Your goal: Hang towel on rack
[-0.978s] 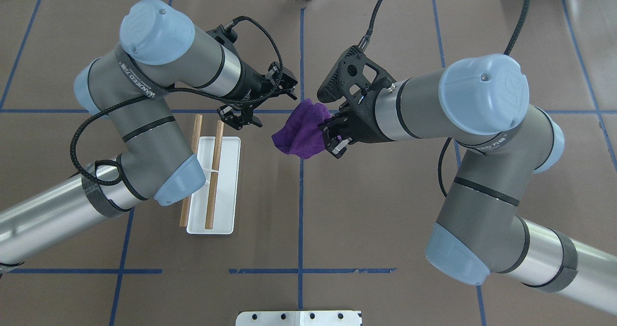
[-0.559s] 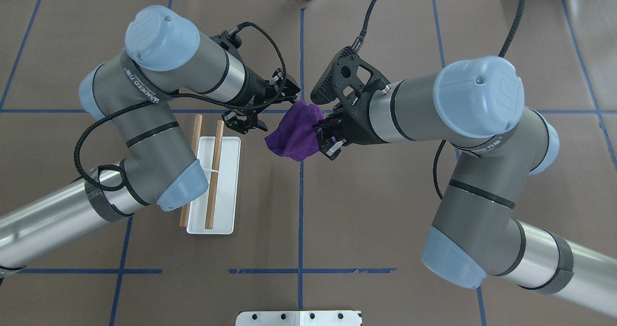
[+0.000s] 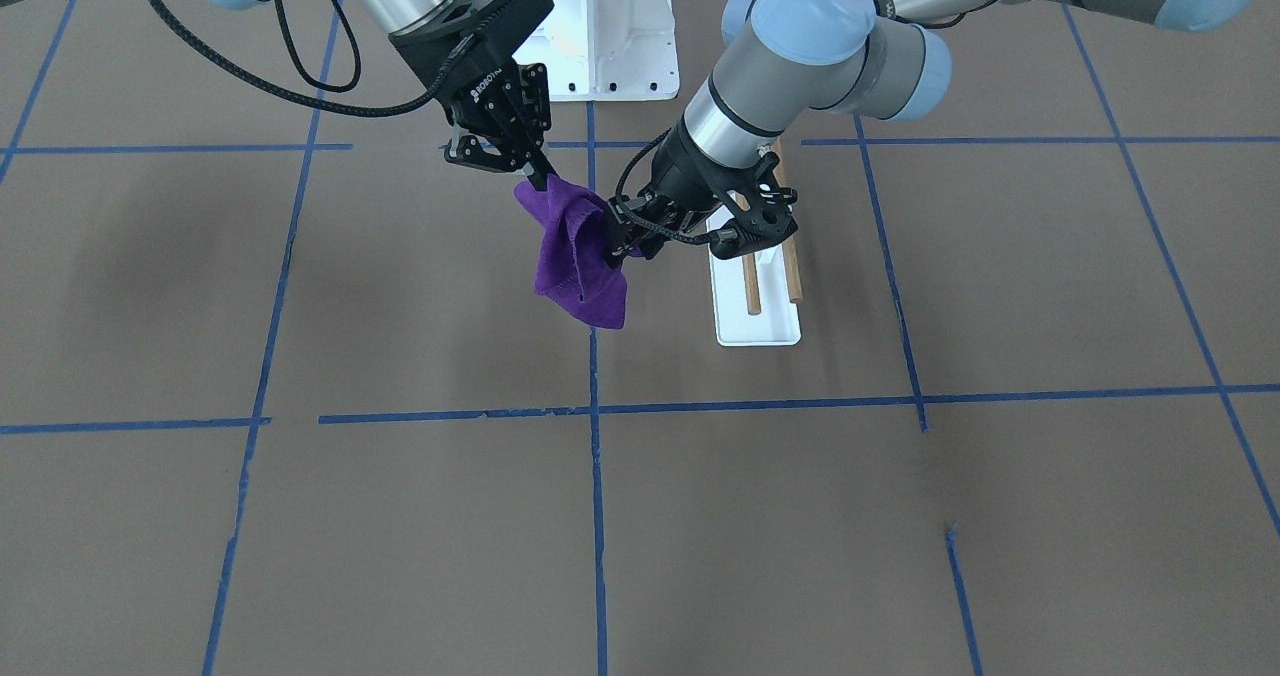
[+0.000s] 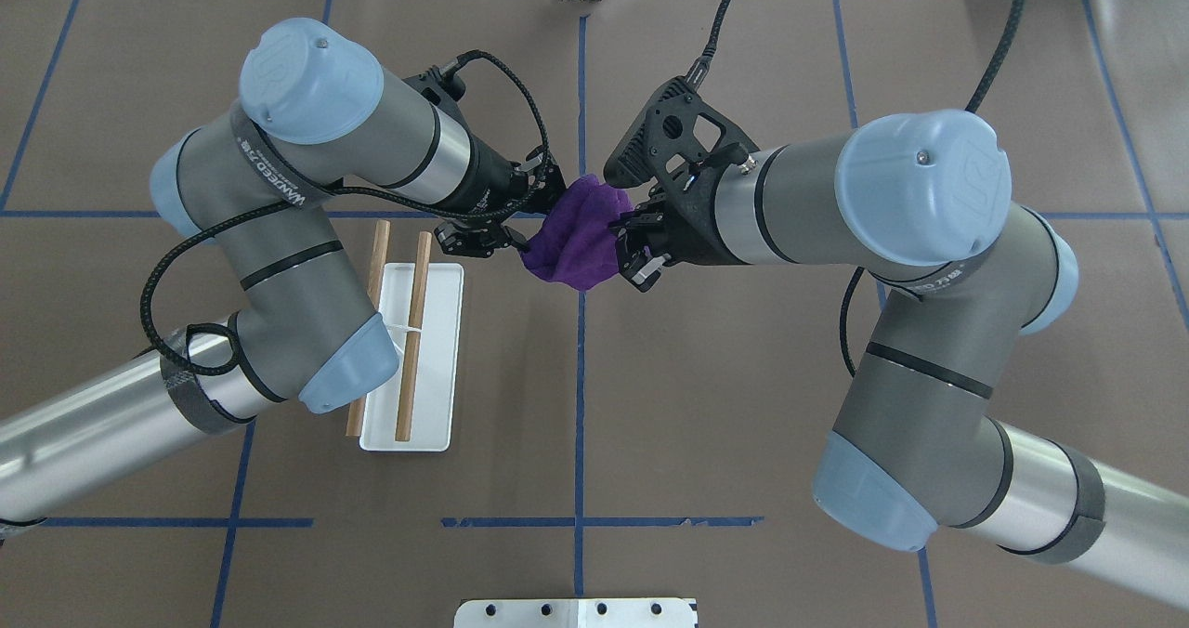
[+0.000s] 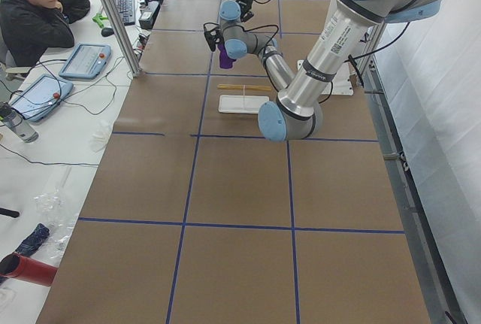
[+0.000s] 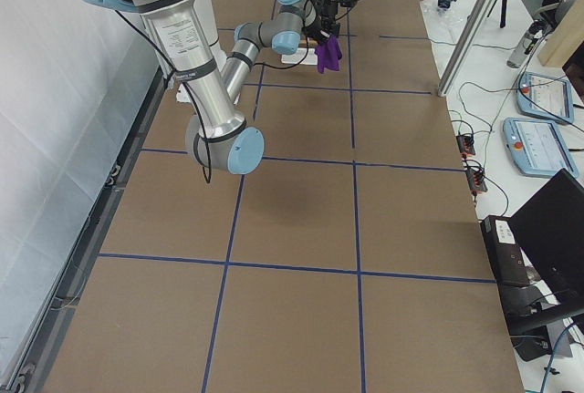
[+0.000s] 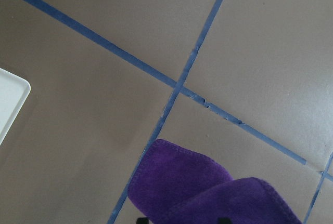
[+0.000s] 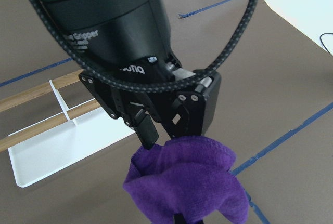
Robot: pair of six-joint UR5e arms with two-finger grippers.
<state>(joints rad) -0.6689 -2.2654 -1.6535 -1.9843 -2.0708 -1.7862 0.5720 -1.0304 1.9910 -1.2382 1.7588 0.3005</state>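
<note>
A purple towel (image 4: 576, 238) hangs bunched above the table's middle. My right gripper (image 4: 624, 242) is shut on its top corner, also seen in the front view (image 3: 535, 178). My left gripper (image 4: 529, 217) is against the towel's left side with its jaws apart. In the left wrist view the towel (image 7: 208, 187) lies between the two finger tips at the bottom edge. The right wrist view shows the left gripper (image 8: 171, 135) right above the towel (image 8: 182, 182). The rack (image 4: 432, 368), a white base with two wooden dowels (image 4: 413, 331), stands to the left, partly under my left arm.
The large white bolted pedestal (image 3: 600, 26) is behind the grippers in the front view. A person (image 5: 34, 16) sits at a side desk with tablets. Blue tape lines cross the brown table (image 4: 706, 405).
My left gripper has partly closed its fingers at the towel's left side. My right gripper shifted slightly left and away with the towel.
</note>
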